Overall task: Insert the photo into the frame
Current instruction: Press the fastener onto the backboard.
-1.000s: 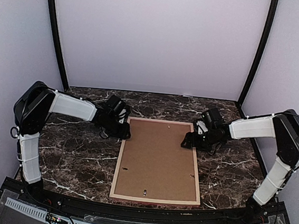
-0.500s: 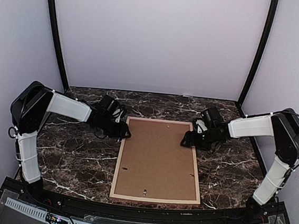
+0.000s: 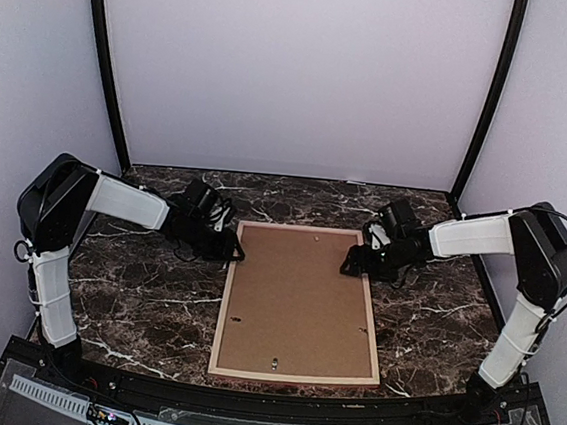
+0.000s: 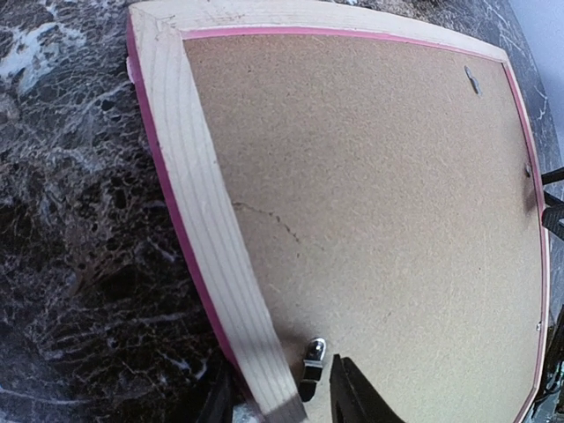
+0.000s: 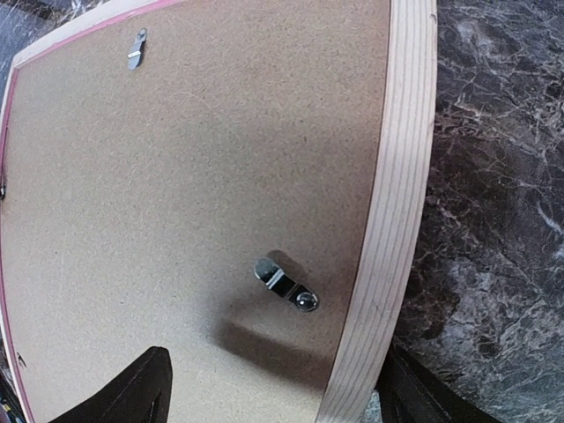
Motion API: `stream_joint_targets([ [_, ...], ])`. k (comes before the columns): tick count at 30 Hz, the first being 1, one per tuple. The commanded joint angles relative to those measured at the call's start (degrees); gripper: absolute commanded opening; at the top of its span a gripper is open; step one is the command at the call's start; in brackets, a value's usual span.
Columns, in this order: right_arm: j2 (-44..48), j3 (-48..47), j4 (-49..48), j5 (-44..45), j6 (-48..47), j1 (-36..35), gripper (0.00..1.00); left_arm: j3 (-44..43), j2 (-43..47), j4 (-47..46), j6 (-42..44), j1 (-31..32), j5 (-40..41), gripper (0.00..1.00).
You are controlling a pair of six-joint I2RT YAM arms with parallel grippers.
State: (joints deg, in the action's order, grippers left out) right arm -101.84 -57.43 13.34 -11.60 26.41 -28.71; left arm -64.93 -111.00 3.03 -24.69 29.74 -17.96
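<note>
The frame (image 3: 293,378) lies face down in the middle of the table, pale wood rail (image 4: 198,203) up and a pink edge showing. A brown backing board (image 3: 301,295) fills it. The photo is hidden. My left gripper (image 3: 230,251) is at the frame's far left corner; in the left wrist view it (image 4: 278,397) is open astride the left rail, with a small metal clip (image 4: 313,361) between the fingers. My right gripper (image 3: 351,267) is at the right rail (image 5: 392,194) and, in the right wrist view, it (image 5: 273,397) stands wide open around the rail and a turn clip (image 5: 286,284).
The table is dark marble (image 3: 135,299) with pale walls behind and to both sides. Black posts (image 3: 107,65) stand at the back corners. Another clip (image 5: 136,48) and a hanger (image 3: 274,363) sit on the backing board.
My left gripper has drawn back a little to the left along the frame's corner and its jaws have widened slightly. The right gripper has edged slightly inward. The frame's far end has shifted slightly to the left.
</note>
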Motion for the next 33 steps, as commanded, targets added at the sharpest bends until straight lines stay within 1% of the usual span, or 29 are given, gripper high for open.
stream_joint_targets([
  [1,-2.29,-0.57,0.60,-0.45,-0.72,0.16,0.82,1.51,1.00,3.50,0.03,-0.51,0.23,0.39],
  [6,-2.38,-0.66,0.61,-0.61,-0.70,0.15,0.82,1.49,0.50,3.53,0.12,-0.71,0.75,0.36],
  [12,-2.04,-0.43,0.55,-0.53,-0.75,0.15,0.81,1.40,0.19,3.83,0.44,-0.80,1.75,0.34],
  [22,-2.25,0.39,-0.15,-0.65,-0.55,0.16,0.81,2.10,-0.27,5.45,2.48,-0.73,5.70,0.32],
  [30,-2.25,0.63,-0.28,-0.73,-0.39,0.17,0.81,2.41,0.51,5.71,4.99,-0.66,9.32,0.29],
  [33,-2.24,0.63,-0.25,-0.62,-0.42,0.17,0.81,2.46,1.00,5.21,5.47,-0.65,9.32,0.29],
])
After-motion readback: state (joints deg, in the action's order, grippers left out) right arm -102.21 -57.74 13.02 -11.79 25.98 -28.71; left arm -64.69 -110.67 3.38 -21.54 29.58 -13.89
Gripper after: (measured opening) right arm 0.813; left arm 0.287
